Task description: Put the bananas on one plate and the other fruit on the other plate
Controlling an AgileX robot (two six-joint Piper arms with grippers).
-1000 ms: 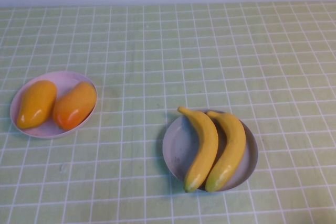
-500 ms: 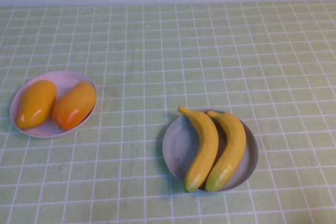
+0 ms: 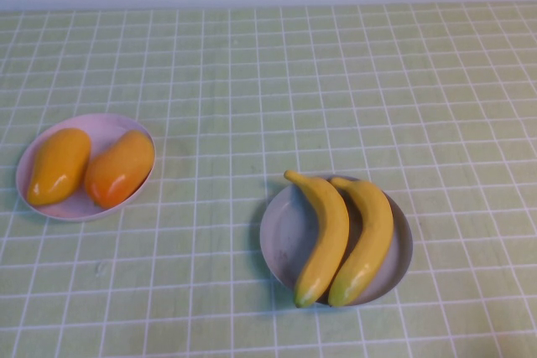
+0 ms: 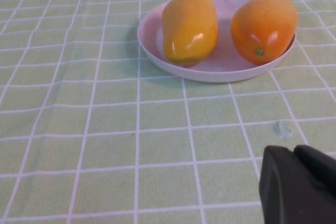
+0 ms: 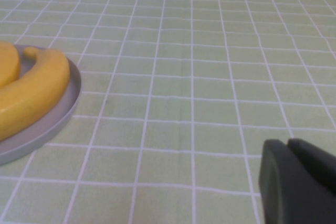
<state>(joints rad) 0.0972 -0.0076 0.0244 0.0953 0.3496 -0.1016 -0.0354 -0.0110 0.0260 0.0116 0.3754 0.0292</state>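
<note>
Grey-blue and speckled, the larger plate point(image 3: 281, 245) sits close to the near edge of the table, a little right of centre. Both bananas point(image 3: 346, 236) lie on it side by side and touching, their greenish tips toward the near edge and overhanging the rim, their stems toward the far edge. The right wrist view catches the same plate point(image 5: 52, 121) with one banana point(image 5: 31, 95) curving along its rim.

Farther back, near the left edge of the table, rests the pale pink-lilac plate point(image 3: 101, 136), well apart from the grey-blue one. The two mangoes point(image 3: 88, 167) lie on it next to each other, the redder one on the side toward the table's centre. The left wrist view shows them plump and glossy on that plate point(image 4: 152, 38).

The green checked cloth point(image 3: 336, 90) covers the table out to the far edge.

Neither arm shows in the high view. The left gripper point(image 4: 298, 184) appears only as a dark block over bare cloth, near the pink plate; the right gripper point(image 5: 297, 181) likewise over bare cloth, beside the grey-blue plate. Each seems to show a thin seam, and the jaws are pressed together.
</note>
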